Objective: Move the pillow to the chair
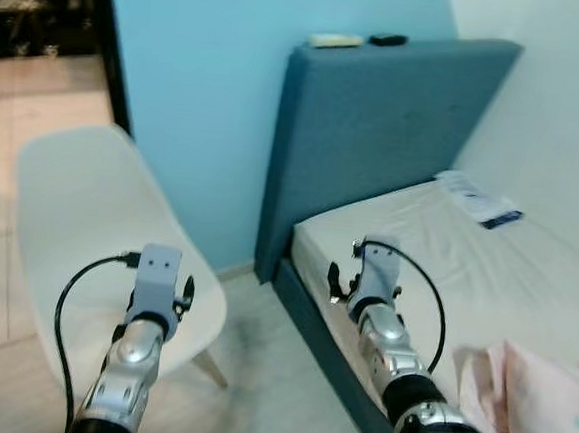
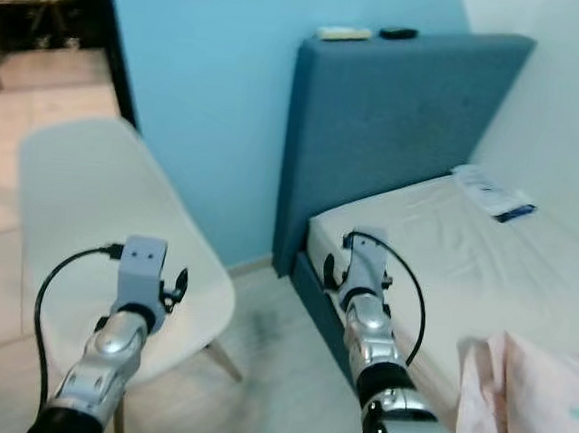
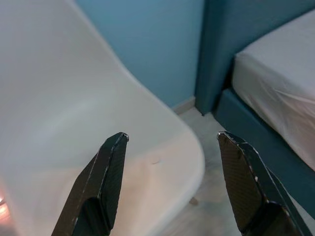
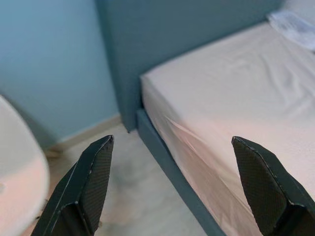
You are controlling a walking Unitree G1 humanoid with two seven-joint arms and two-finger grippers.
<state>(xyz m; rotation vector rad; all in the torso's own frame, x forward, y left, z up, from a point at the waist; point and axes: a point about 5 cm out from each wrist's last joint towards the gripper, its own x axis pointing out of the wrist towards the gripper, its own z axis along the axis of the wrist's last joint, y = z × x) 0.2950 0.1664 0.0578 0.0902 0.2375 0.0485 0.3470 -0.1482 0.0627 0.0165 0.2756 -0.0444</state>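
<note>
Both arms were built of polished silver segments joined by black rings — rounded, almost bulbous at the joints. Each wrist carried a pale grey boxy housing; the left arm's showed two small dark dots on its face. A black cable looped out from each housing and ran back along the arm. The left end effector [image 3: 170, 184] and right end effector [image 4: 172, 184] each had two long black fingers — tapered, with a finely textured surface.

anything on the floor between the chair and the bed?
Nothing: bare pale floor runs between the white chair and the bed, back to the blue wall; clearest in the left eye view.
</note>
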